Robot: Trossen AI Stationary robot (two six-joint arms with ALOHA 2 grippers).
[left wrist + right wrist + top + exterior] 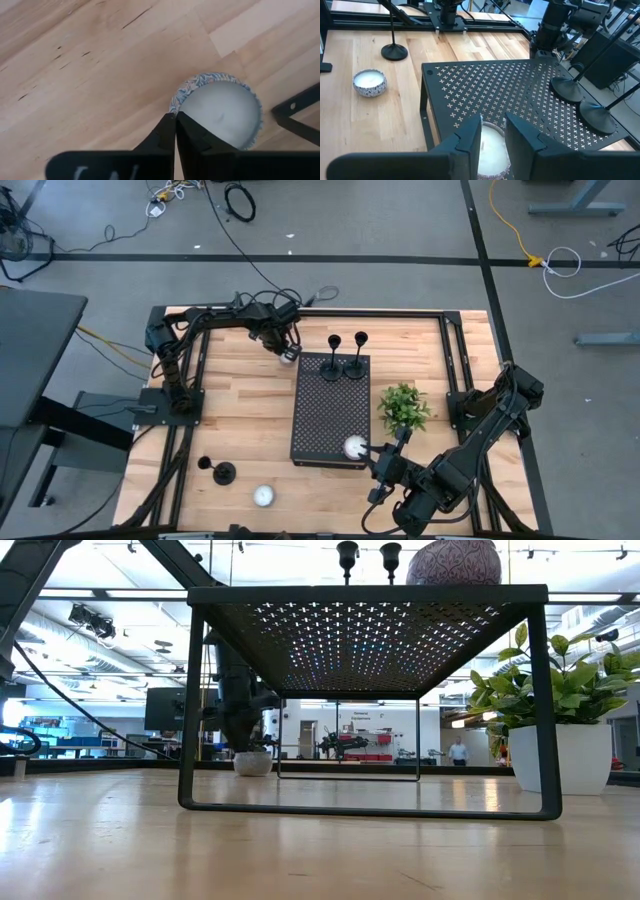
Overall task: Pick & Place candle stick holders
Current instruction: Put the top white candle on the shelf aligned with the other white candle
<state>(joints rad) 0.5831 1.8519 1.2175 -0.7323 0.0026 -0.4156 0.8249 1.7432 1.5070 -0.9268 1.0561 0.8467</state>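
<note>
The left claw (175, 120) pinches shut on the rim of the small round patterned candle bowl (220, 112) and should lift it slowly and straight so it cannot slip.

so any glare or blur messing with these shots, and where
Low view: bright ceiling lights shine through the black perforated metal stand, the pale wood table near the camera is soft with a sheen. Left wrist view: the shut left claw is blurred, the patterned white candle bowl sharper. High view: evenly lit.
</note>
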